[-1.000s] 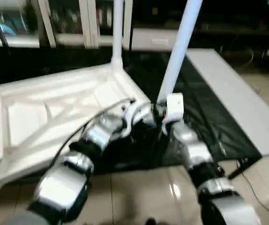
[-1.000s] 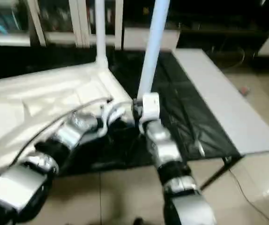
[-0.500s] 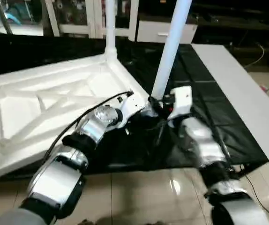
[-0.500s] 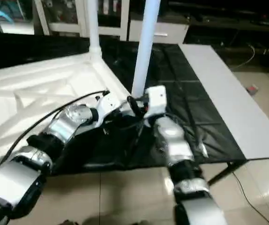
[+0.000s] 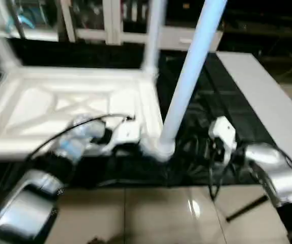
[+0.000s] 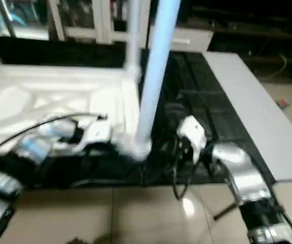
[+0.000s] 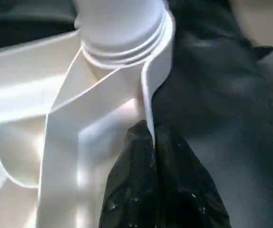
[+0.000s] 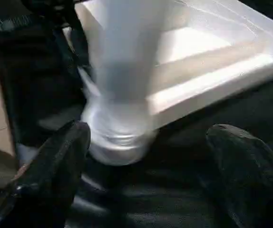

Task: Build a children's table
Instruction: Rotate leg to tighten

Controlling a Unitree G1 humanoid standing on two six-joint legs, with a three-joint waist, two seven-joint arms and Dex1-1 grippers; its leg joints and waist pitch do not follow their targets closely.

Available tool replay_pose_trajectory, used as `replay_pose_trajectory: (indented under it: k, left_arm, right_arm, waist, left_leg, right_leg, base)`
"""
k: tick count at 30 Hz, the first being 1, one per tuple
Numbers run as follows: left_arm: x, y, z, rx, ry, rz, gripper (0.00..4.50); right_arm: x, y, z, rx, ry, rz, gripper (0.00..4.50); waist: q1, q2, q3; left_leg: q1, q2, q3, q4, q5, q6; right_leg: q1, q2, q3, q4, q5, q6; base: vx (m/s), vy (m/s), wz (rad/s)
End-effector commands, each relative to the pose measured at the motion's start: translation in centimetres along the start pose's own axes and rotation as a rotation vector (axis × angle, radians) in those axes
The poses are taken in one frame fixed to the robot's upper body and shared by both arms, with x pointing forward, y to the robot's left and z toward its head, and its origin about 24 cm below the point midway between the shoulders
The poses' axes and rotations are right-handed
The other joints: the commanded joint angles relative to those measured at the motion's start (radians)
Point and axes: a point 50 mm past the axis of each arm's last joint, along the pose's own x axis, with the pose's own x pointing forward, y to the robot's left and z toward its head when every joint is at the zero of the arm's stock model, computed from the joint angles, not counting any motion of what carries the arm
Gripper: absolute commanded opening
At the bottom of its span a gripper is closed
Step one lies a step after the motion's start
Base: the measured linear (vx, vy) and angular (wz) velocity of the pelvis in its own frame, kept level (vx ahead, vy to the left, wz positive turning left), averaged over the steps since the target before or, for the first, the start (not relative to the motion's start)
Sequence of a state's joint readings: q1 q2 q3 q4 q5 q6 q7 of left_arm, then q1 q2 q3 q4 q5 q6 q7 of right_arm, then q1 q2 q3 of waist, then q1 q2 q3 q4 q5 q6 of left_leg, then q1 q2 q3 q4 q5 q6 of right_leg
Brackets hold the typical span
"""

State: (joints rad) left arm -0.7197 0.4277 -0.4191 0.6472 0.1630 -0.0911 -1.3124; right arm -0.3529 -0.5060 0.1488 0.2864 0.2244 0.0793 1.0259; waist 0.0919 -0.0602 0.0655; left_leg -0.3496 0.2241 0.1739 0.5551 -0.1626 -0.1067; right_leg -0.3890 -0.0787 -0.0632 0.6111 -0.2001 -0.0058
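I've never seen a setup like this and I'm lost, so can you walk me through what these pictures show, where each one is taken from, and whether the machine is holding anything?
This is a two-armed humanoid robot building a children's table. Two pictures come from cameras in its head, looking down over its silver forearms; the other two come from a camera on each wrist.

On a work table under a black cloth lies the white tabletop, upside down, its ribbed underside up. Three legs show standing in its corners: the near leg, a far leg and another at the far left.

The left gripper is shut and sits against the tabletop's rim beside the near leg's socket; whether it pinches the rim I cannot tell. The right gripper is open, its fingers spread to the right of the near leg's base without touching it, so it holds nothing.
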Motion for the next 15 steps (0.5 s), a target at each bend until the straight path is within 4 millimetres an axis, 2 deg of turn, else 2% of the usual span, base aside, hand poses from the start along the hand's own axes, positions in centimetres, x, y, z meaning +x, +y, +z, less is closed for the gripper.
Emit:
replay_pose_trajectory:
  k: [1,2,3,4,7,8,10,11,12,13,15]
  left_arm:
    - [3.1,-2.9,-1.4,-0.037,0.076,-0.215,0.0]
    - [3.1,-2.9,-1.4,-0.029,0.071,-0.212,0.0]
    - [3.1,-2.9,-1.4,-0.021,0.07,-0.21,0.0]
    - [3.1,-2.9,-1.4,-0.021,0.07,-0.21,0.0]
    - [3.0,-3.0,-1.5,-0.011,0.065,-0.207,0.0]
    - [2.8,-3.0,-1.4,-0.011,0.063,-0.205,0.0]
    - [2.6,-3.2,-1.2,-0.016,0.063,-0.202,0.0]
    - [2.6,-3.2,-1.2,-0.018,0.064,-0.199,0.0]
    - [2.5,-3.2,-1.2,-0.019,0.064,-0.198,0.0]
    - [2.5,-3.2,-1.3,-0.019,0.065,-0.197,0.0]
    - [2.5,-3.1,-1.4,-0.02,0.067,-0.195,0.0]
  right_arm:
    - [0.0,0.1,0.4,-0.009,0.006,0.034,4.42]
    - [0.2,0.2,0.5,-0.013,0.008,0.043,4.42]
    - [0.3,0.2,0.6,-0.017,0.011,0.052,4.42]
    - [0.3,0.2,0.6,-0.017,0.011,0.052,4.42]
    - [0.6,0.4,0.6,-0.017,0.017,0.088,4.42]
    - [0.7,0.6,0.6,-0.011,0.02,0.129,4.42]
    - [1.0,1.1,0.5,-0.003,0.03,0.2,4.42]
    - [1.0,1.1,0.5,0.0,0.035,0.218,4.42]
    - [1.1,1.2,0.4,0.001,0.039,0.234,4.42]
    - [1.2,1.2,0.4,0.003,0.04,0.241,4.42]
    - [1.6,1.1,0.2,0.006,0.045,0.248,4.42]
  waist:
    - [-0.004,0.009,-0.05]
    - [-0.003,0.008,-0.053]
    - [-0.002,0.005,-0.054]
    - [-0.004,0.007,-0.055]
    - [-0.006,0.006,-0.058]
    - [-0.006,-0.005,-0.06]
    - [-0.005,0.0,-0.065]
    - [-0.005,0.0,-0.065]
    - [-0.004,0.0,-0.067]
    - [-0.004,-0.002,-0.067]
    - [-0.003,-0.002,-0.066]
  left_leg:
    - [0.016,0.018,0.009,-0.062,-0.321,0.028]
    - [0.019,0.017,0.01,-0.059,-0.325,0.027]
    - [0.017,0.017,0.01,-0.059,-0.321,0.026]
    - [0.011,0.016,0.008,-0.061,-0.308,0.025]
    - [0.008,0.014,0.007,-0.061,-0.296,0.025]
    - [0.006,0.014,0.008,-0.058,-0.28,0.031]
    - [0.004,0.016,0.008,-0.054,-0.229,0.049]
    - [0.004,0.016,0.008,-0.054,-0.229,0.049]
    - [0.007,0.015,0.01,-0.051,-0.207,0.056]
    - [0.003,0.013,0.01,-0.05,-0.18,0.065]
    - [0.004,0.012,0.012,-0.049,-0.172,0.072]
  right_leg:
    - [0.029,-0.056,0.047,-0.084,-0.228,-0.229]
    - [0.027,-0.056,0.049,-0.085,-0.236,-0.226]
    - [0.03,-0.056,0.049,-0.084,-0.235,-0.223]
    - [0.033,-0.056,0.049,-0.082,-0.235,-0.213]
    - [0.034,-0.055,0.049,-0.081,-0.231,-0.198]
    - [0.036,-0.055,0.049,-0.079,-0.217,-0.197]
    - [0.038,-0.054,0.049,-0.067,-0.128,-0.217]
    - [0.038,-0.054,0.049,-0.067,-0.128,-0.217]
    - [0.037,-0.051,0.049,-0.062,-0.083,-0.231]
    - [0.041,-0.05,0.048,-0.057,-0.046,-0.241]
    - [0.04,-0.051,0.047,-0.057,-0.037,-0.246]
  base:
    - [0.0,0.0,0.0]
    - [0.0,0.0,0.0]
    - [0.0,0.0,0.0]
    - [0.0,0.0,0.0]
    - [0.0,0.0,0.0]
    - [0.0,0.0,0.0]
    - [0.0,0.0,0.0]
    - [0.0,0.0,0.0]
    - [0.0,0.0,0.0]
    - [0.0,0.0,0.0]
    - [0.0,0.0,0.0]
